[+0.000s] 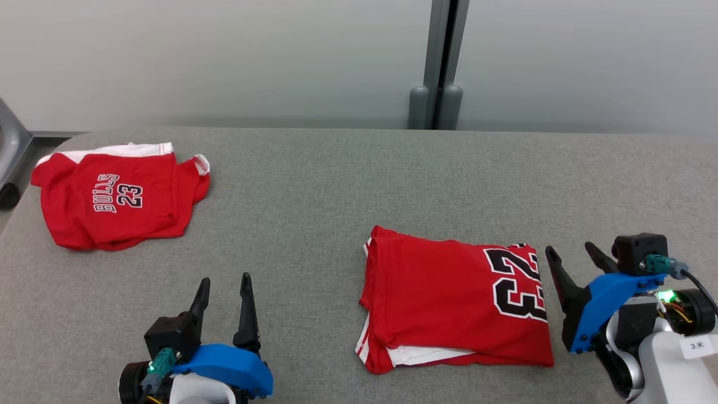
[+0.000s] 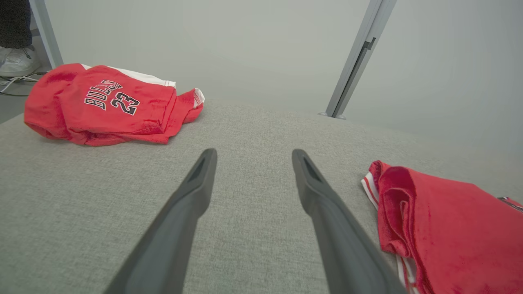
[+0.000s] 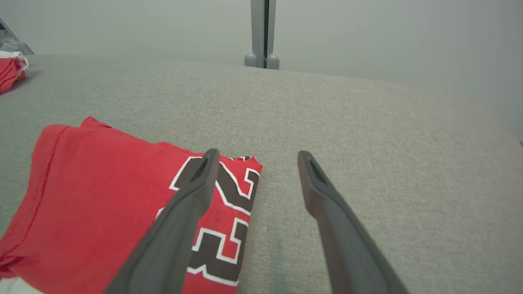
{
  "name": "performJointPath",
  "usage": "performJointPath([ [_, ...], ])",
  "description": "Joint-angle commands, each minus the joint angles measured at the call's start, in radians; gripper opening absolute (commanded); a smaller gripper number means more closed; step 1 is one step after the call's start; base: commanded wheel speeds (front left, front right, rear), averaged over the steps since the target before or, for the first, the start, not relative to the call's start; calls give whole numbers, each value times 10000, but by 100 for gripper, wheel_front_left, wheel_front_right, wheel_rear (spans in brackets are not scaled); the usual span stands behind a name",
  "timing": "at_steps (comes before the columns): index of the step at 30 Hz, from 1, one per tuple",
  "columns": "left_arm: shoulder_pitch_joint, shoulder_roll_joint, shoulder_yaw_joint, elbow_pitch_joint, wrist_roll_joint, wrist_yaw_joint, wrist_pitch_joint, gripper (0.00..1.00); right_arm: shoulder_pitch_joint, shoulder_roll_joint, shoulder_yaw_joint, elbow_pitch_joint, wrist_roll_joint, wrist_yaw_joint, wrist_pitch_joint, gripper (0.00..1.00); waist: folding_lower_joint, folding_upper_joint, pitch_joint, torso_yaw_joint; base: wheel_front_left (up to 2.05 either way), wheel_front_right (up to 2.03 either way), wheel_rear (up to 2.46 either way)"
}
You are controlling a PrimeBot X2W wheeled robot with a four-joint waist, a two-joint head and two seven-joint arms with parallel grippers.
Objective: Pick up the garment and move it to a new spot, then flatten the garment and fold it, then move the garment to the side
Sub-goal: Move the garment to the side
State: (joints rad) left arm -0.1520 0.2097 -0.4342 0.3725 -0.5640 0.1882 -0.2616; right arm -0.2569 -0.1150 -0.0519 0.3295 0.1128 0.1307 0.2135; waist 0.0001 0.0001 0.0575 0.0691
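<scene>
A red garment with a black 23 lies folded into a rectangle on the grey table, right of centre. It also shows in the left wrist view and the right wrist view. My right gripper stands open just right of its right edge, above the cloth's edge in the wrist view, holding nothing. My left gripper is open and empty at the lower left, over bare table.
A second red garment printed BULLS 23 lies bunched at the table's far left. A grey post stands behind the table's far edge. A shoe shows on the floor past the left corner.
</scene>
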Motion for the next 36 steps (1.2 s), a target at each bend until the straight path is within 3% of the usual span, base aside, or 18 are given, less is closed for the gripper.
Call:
performJointPath([
  [1, -165, -48, 54, -30, 36, -12, -48, 100, -151, -205, 120, 155, 180, 2, 290, 100, -1, -1, 198, 177, 0, 0, 0],
  [9, -227, -208, 334, -28, 192, -85, -48, 100, -55, -549, 289, 897, 1242, 2, 1408, 100, -1, -1, 683, 503, 0, 0, 0],
  [21, -392, -436, 674, 40, 495, -254, -48, 100, -508, -580, 922, 2013, 1741, 2, 1717, 100, -1, -1, 1092, 611, 0, 0, 0],
  [22, -396, -445, 702, 53, 522, -270, -48, 100, -595, -577, 976, 2101, 1780, 2, 1685, 48, -1, -1, 1112, 610, 0, 0, 0],
  [24, -387, -472, 745, 75, 586, -283, -48, 100, -749, -592, 1088, 2281, 1804, 2, 1631, 31, -1, -1, 1146, 607, 0, 0, 0],
  [25, -381, -496, 760, 91, 610, -302, -48, 100, -832, -600, 1119, 2355, 1820, 2, 1586, 10, -1, -1, 1160, 606, 0, 0, 0],
  [26, -380, -521, 754, 109, 654, -333, -48, 100, -892, -621, 1137, 2425, 1840, 2, 1543, 0, -1, -1, 1171, 604, 0, 0, 0],
  [31, -437, -544, 639, 96, 870, -388, -47, 100, -1329, -794, 1028, 2731, 1890, -7, 1105, 0, -1, -1, 1245, 411, 0, 0, 0],
  [36, -418, -497, 511, -120, 1067, -367, -46, 100, -1760, -1056, 941, 2731, 1690, -4, 630, 0, -1, -1, 1432, -293, 0, 0, 0],
])
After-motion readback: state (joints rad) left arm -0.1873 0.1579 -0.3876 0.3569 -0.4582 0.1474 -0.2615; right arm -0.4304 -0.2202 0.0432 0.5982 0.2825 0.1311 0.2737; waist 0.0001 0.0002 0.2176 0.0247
